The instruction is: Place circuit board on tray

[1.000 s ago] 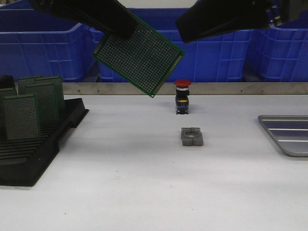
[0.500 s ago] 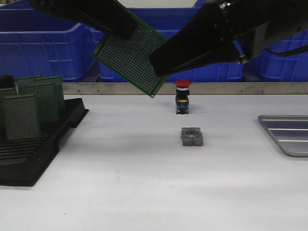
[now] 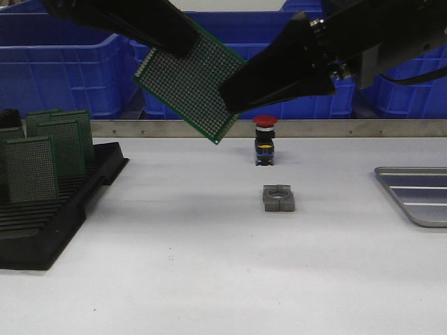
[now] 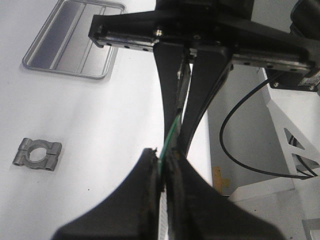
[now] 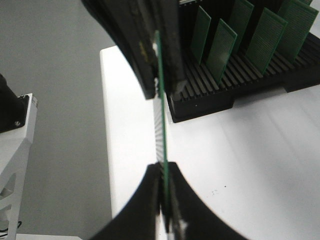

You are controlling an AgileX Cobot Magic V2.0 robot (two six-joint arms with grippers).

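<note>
**Board held aloft between both grippers**

Blue bins (image 3: 63, 70) are lined behind the white table (image 3: 209, 279). A black slotted rack (image 3: 49, 223) with upright green boards is set at the left edge; the grey tray (image 3: 419, 199) lies at the far right, bare. The circuit board (image 3: 188, 84) is held tilted, well above the table. It is pinched by the left gripper (image 4: 162, 167) at one edge and by the right gripper (image 5: 164, 192) at the opposite edge, both closed tight on it. A grey clamp (image 3: 279, 198) and a red-capped button (image 3: 265, 139) are seen mid-table.

Green dotted circuit board (image 3: 190, 84); grey ridged tray (image 3: 419, 199).
</note>
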